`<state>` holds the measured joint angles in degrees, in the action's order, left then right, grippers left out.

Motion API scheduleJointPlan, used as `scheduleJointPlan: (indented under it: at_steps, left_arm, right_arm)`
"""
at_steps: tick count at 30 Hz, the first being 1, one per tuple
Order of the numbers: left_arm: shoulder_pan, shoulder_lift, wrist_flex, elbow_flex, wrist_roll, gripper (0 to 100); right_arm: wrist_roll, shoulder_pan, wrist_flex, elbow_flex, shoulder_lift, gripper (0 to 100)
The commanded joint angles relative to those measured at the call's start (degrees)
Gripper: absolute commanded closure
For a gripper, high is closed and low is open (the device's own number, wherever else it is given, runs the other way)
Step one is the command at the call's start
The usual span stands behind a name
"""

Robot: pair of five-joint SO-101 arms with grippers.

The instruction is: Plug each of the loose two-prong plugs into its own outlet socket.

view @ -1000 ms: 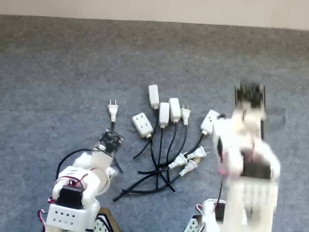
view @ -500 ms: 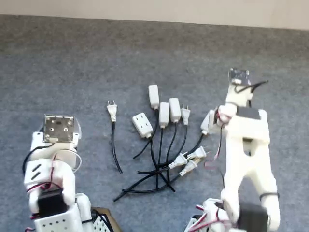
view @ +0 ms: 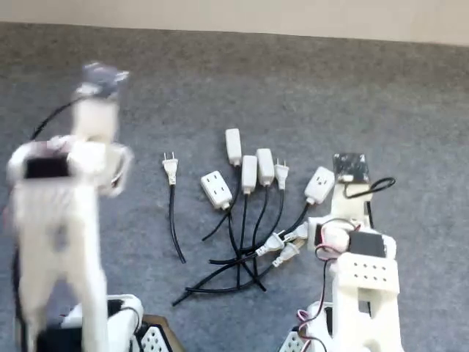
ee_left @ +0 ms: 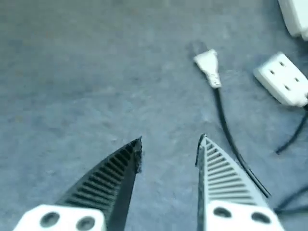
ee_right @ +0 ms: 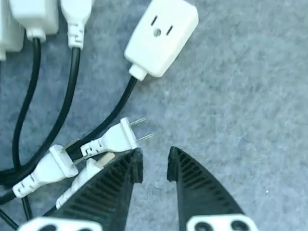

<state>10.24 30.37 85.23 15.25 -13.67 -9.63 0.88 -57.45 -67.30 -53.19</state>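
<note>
A loose white two-prong plug [view: 171, 167] on a black cable lies left of the cluster of white outlet sockets [view: 249, 170]. In the left wrist view my left gripper [ee_left: 169, 144] hangs open above bare carpet, short of that plug [ee_left: 208, 65] and a socket [ee_left: 284, 84]. My right gripper [ee_right: 155, 156] is open by a narrow gap, just beside a plug with bare prongs [ee_right: 118, 137] and short of the rightmost socket [ee_right: 161, 36]. Two more loose plugs [ee_right: 48, 168] lie by it. The right arm [view: 350, 167] stands beside that socket [view: 319, 185].
The grey carpet [view: 381, 88] runs to a pale wall at the back. Black cables [view: 238, 257] cross in a tangle in front of the sockets. Another plug [view: 281, 172] lies among the sockets. The left arm [view: 66, 191] stands tall at the left.
The left arm has risen from a folded pose at the front left and stretched far back along the left side. The right arm has drawn back toward the front and lowered.
</note>
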Motion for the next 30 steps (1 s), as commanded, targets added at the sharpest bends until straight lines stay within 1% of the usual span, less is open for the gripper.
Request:
scheduleJointPlan:
  at_steps: [1,4,7,11,14,18,24,26,30]
  left_arm:
    - [-11.82,-21.93,5.10,-18.86,5.19,74]
    - [-18.77,-31.60,5.10,-25.71,8.09,71]
    - [-23.52,-40.31,4.04,-30.64,11.16,71]
    - [-27.56,-49.27,-0.70,-32.40,15.91,71]
    - [-29.49,-53.67,-2.20,-32.22,19.87,71]
    - [-29.23,-56.66,-2.02,-32.13,27.34,71]
    - [-28.09,-57.36,-2.20,-30.37,34.46,71]
    - [-27.30,-57.36,-2.90,-28.97,35.69,71]
    - [-24.13,-57.36,-6.95,-25.10,37.19,71]
  right_arm:
    - [2.55,-1.89,4.35,-4.88,-4.09,89.7]
    - [3.25,-2.15,6.90,-8.48,-6.02,89.7]
    - [5.71,-2.24,8.13,-10.68,-8.48,89.7]
    - [6.33,-2.24,8.22,-12.26,-12.26,89.7]
    - [6.33,-2.33,8.22,-13.05,-14.29,89.7]
    - [6.33,-2.33,8.13,-13.05,-14.81,89.7]
    - [6.33,-2.33,8.13,-13.05,-14.81,89.7]
    - [6.33,-2.33,8.04,-13.05,-14.81,89.7]
    - [6.33,-2.33,8.04,-13.05,-14.90,89.7]
